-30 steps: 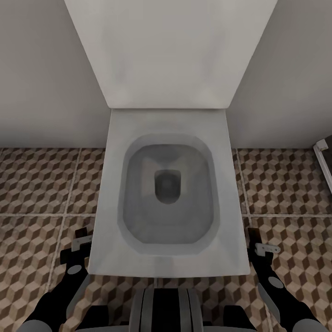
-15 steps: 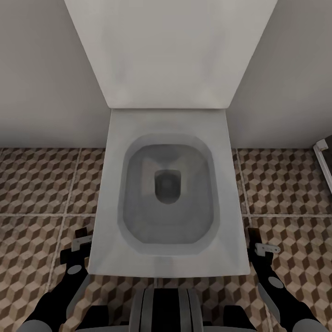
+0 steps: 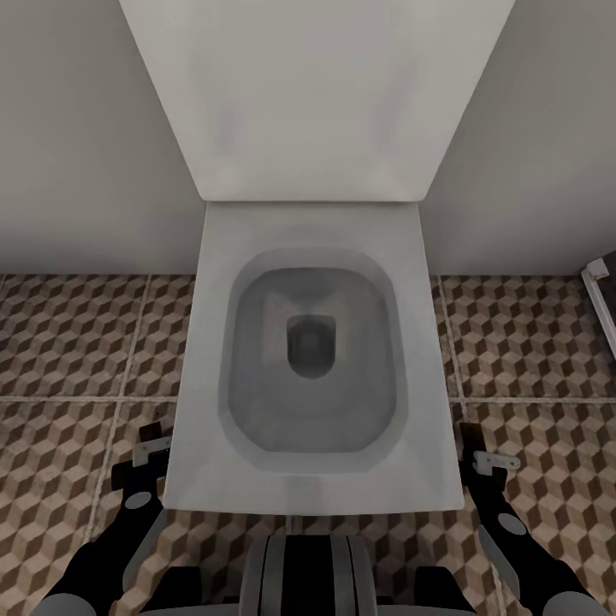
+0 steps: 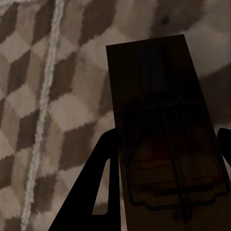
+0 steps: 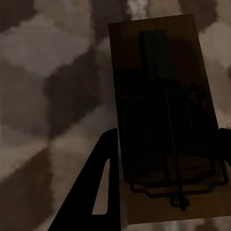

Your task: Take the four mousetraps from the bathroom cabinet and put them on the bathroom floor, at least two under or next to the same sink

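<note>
The left pincer (image 3: 152, 442) is clamped on a mousetrap (image 4: 163, 130): in the left wrist view the dark brown board with its wire frame lies between the two black fingers (image 4: 98, 192), and it reaches forward beyond them. Below it is the bathroom floor (image 4: 43, 96) with its cube pattern and one pale grout line.

The right pincer (image 3: 479, 445) is also clamped on a mousetrap (image 5: 166, 120). In the right wrist view this second trap is held in the same way, flat between the black fingers (image 5: 101, 187), with a small dark plate near its far end and the wire bow near the pincer. The patterned floor is blurred behind it.

In the head view both pincers are low, one at each side of a white toilet (image 3: 312, 342) that stands in the middle against a pale wall (image 3: 77, 128). The left pincer is just beside the left front corner of the toilet bowl, the right one just beside the right front corner. Both are above the tiled bathroom floor (image 3: 68, 342). The tank (image 3: 316, 94) rises behind the bowl. At the right edge a white framed object (image 3: 599, 299) is partly seen; I cannot tell what it is.
</note>
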Robot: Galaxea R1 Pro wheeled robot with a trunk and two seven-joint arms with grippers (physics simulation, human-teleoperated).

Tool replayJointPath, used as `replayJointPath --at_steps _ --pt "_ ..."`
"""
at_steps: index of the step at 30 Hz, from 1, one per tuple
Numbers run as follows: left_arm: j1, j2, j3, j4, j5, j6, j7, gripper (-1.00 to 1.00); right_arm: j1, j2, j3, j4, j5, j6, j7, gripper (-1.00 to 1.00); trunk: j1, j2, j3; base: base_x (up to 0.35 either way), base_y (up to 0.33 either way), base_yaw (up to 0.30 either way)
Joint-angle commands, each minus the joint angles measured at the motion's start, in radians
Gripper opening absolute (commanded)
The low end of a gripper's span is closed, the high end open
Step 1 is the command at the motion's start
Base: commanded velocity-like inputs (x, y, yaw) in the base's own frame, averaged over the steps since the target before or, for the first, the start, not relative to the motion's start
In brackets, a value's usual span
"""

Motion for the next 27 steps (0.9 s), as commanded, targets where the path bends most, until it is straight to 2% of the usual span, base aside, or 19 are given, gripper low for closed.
replayJointPath --at_steps 1,10,12,17,19,27 --pt "0.000 0.001 -0.007 -0.001 0.008 0.002 0.011 -1.00 0.000 -0.001 0.008 0.000 -0.011 -0.005 -0.004 -1.00 0.000 0.000 0.000 0.000 0.000 0.000" --pt "0.000 0.002 -0.007 -0.001 0.008 0.002 0.011 -1.00 0.000 -0.001 0.008 0.000 -0.011 -0.005 -0.006 -1.00 0.000 0.000 0.000 0.000 0.000 0.000" --pt "0.000 0.002 -0.007 -0.001 0.008 0.002 0.011 -1.00 0.000 -0.001 0.008 0.000 -0.011 -0.005 -0.020 -1.00 0.000 0.000 0.000 0.000 0.000 0.000" --pt "0.000 0.002 -0.007 -0.001 0.008 0.002 0.011 -1.00 0.000 0.000 0.009 0.000 -0.006 -0.005 -0.123 -1.00 0.000 0.000 0.000 0.000 0.000 0.000" --pt "0.000 0.002 -0.007 -0.001 0.008 0.002 0.011 -1.00 0.000 0.000 0.010 0.000 -0.005 -0.005 -0.141 -1.00 0.000 0.000 0.000 0.000 0.000 0.000" --pt "0.000 0.002 -0.007 -0.001 0.008 0.002 0.011 -1.00 0.000 0.000 0.012 0.000 -0.003 -0.005 -0.159 -1.00 0.000 0.000 0.000 0.000 0.000 0.000"
